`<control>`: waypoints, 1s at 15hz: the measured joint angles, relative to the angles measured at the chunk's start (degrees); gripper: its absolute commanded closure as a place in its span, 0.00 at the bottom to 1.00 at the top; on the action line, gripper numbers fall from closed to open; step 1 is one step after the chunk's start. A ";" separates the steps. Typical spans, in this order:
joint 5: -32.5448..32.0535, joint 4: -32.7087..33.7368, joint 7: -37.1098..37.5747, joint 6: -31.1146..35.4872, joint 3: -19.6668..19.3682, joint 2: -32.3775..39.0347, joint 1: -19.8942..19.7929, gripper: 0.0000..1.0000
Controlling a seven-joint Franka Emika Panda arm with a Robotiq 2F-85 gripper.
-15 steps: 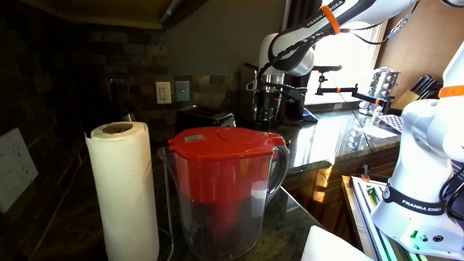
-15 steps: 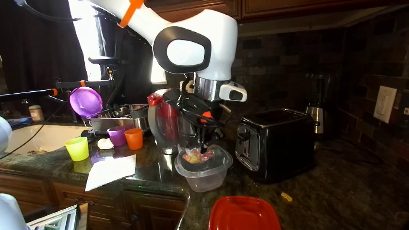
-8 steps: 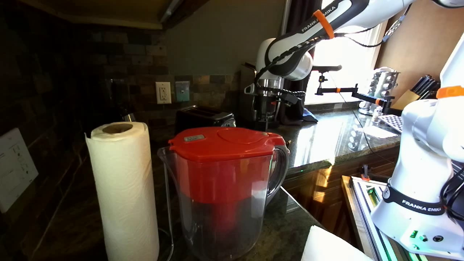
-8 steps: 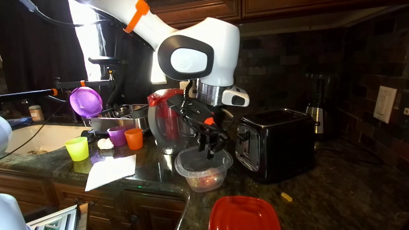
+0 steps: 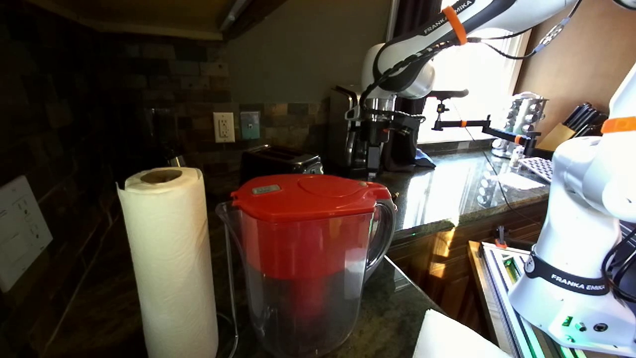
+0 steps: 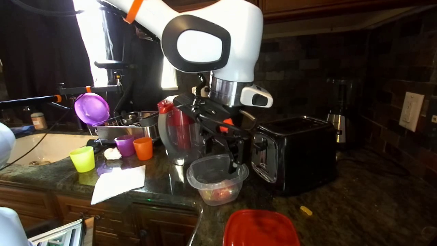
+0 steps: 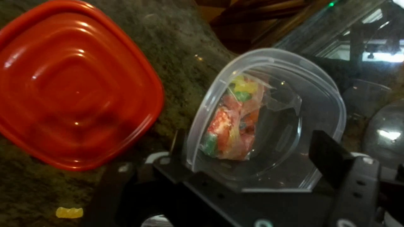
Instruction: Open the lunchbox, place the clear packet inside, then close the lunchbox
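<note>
Within the open lunchbox (image 7: 284, 138), nine o'clock side in wrist view: clear packet (image 7: 233, 124). Red lid (image 7: 77, 91) off, on the surface (image 7: 189, 63) at the lunchbox's nine o'clock. My fingers (image 7: 328, 157): spread wide, holding nothing.

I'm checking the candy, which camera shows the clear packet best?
The wrist view: it looks down onto the clear packet in the open container. In an exterior view the packet shows dimly through the container's side. Nowhere else is it visible.

Wrist view: lunchbox lid (image 7: 77, 91) red, upper left; packet (image 7: 232, 126) clear, showing red, yellow, green, centre; tub (image 7: 320, 107) colourless, centre-right; gripper (image 7: 248, 135) black, bottom; countertop (image 7: 180, 53) mottled grey-green.
</note>
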 measured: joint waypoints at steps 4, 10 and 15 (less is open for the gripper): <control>-8.21 -0.29 -6.69 -1.36 -2.35 -0.58 -2.38 0.00; -16.65 -0.98 -9.01 2.40 -3.41 1.07 -4.67 0.00; -16.65 -0.60 -9.02 2.43 -3.36 1.55 -4.68 0.00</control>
